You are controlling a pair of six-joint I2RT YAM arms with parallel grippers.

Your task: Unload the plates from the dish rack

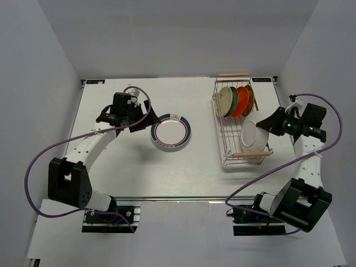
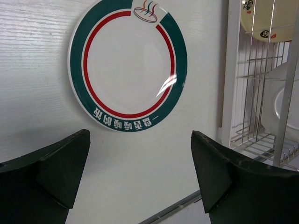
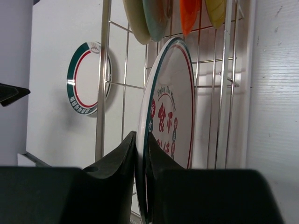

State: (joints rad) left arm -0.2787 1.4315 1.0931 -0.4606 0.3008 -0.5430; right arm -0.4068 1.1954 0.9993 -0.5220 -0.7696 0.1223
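My right end effector (image 3: 141,140) is nearly closed, its two fingers pinching the near rim of the white plate (image 3: 173,107), one pad on each face. That plate stands on edge directly ahead of the fingers, inside the dish rack (image 3: 103,70), and looks slightly tilted. I judge it stiff, glazed and slick, fairly heavy for a rim pinch, and breakable. Held at one edge it may swing or slip, so a bite deeper past the rim would steady it, and a straight upward lift would spare the wires. Beyond it, at the far end of the rack, the cream plate (image 3: 135,18), teal plate (image 3: 156,18), red-orange plate (image 3: 189,14) and yellow plate (image 3: 217,11) stand upright, close together. Off to the left of the fingers, outside the rack, the ringed plate (image 2: 128,60) lies flat on the counter (image 2: 37,116). My left end effector (image 2: 140,154) hangs just short of that plate, jaws spread wide, holding nothing.
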